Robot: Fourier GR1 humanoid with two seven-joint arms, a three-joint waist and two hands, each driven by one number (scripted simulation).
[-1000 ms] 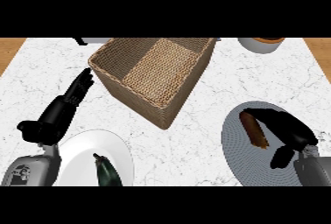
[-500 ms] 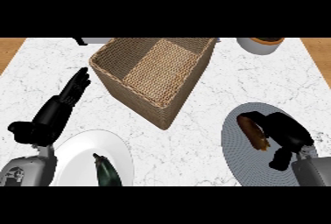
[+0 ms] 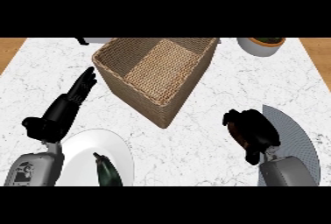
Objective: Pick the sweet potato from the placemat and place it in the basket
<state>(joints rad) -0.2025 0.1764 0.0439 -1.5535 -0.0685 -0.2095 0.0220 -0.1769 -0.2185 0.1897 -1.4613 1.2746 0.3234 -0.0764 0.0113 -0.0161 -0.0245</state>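
- Sweet potato (image 3: pixel 241 136) shows only as a thin brown sliver at the left side of the right hand (image 3: pixel 255 131), at the left edge of the grey placemat (image 3: pixel 297 135); most of it is hidden under the hand.
- Right hand's fingers are curled down and round the sweet potato, with the thumb pointing toward the view's lower edge.
- The sweet potato is lifted off the placemat.
- Left hand (image 3: pixel 61 111) lies at the view's left, fingers straight and pressed close together, pointing up toward the basket (image 3: pixel 158 72); it holds nothing, and its fingertips sit just beside the basket's left corner without clearly touching it.
- Count: one woven basket, one round placemat, one white plate (image 3: pixel 84 151), one dark green vegetable (image 3: pixel 107 170) lying on the plate, and one plant pot (image 3: pixel 260 46) at the top right edge.
- A dark object (image 3: pixel 82 41) peeks in at the top edge, too cut off to tell.
- Basket stands tilted as a diamond in the upper middle of the marble counter (image 3: pixel 213 162), its near corner pointing down between the plate and the placemat.
- Bare counter lies between the basket's right wall and the placemat, and along the lower middle between the plate and the right forearm.
- Placemat is partly hidden by the right hand and forearm.
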